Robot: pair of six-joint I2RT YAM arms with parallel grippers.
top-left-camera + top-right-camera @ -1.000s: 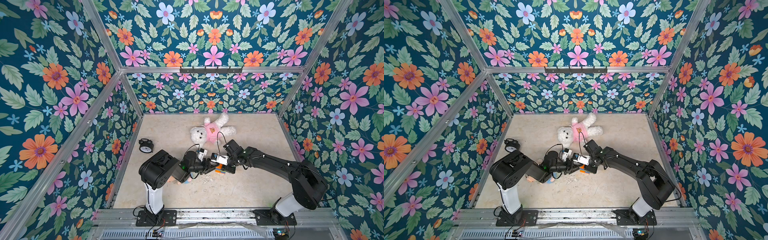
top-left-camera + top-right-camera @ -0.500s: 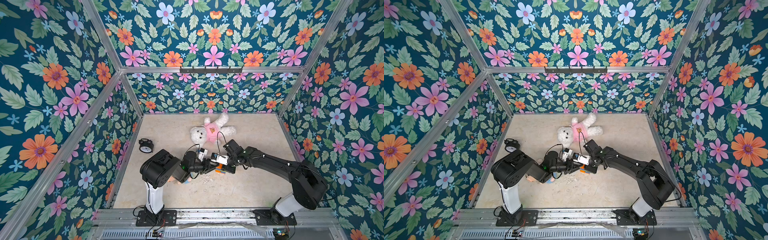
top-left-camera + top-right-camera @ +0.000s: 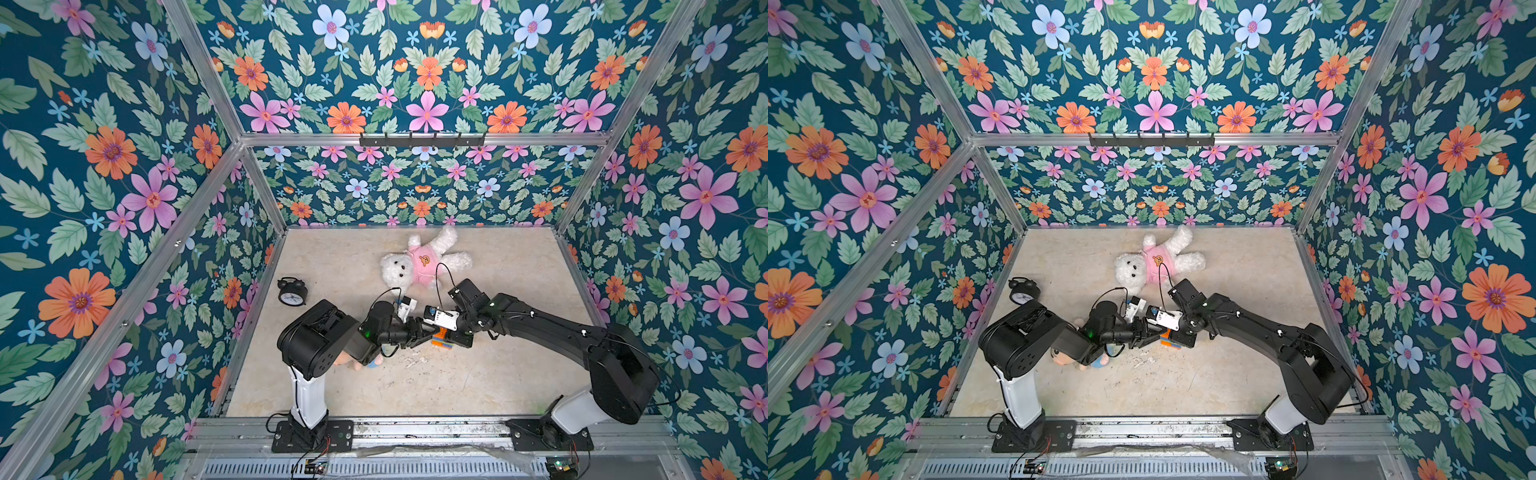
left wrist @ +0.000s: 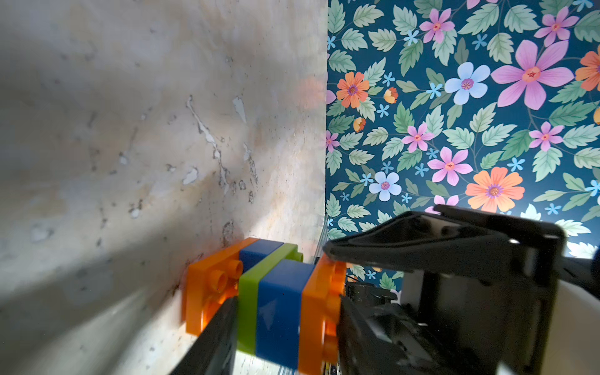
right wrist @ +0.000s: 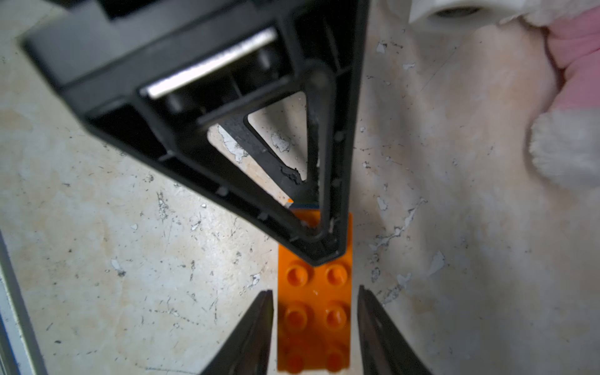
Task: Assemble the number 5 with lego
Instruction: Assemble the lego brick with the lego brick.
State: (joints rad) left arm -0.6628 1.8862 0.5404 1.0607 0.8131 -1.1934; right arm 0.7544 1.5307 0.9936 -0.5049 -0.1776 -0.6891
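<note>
Marble floor [image 3: 498, 374] bore the block [image 4: 276, 292] near its middle. Left gripper [image 4: 285, 313] clamped it across its layers; right gripper [image 5: 313, 292] straddled the orange brick [image 5: 315, 311], unclenched, not touching. Probably finished: right should back straight off, avoiding nudges.

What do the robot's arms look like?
The left arm and right arm are chunky and black, each on a white post and black base plate. Thin black cables loop above white camera boxes at the wrists. A green light glows on the left one. The jaws are black, pointed triangle frames.
</note>
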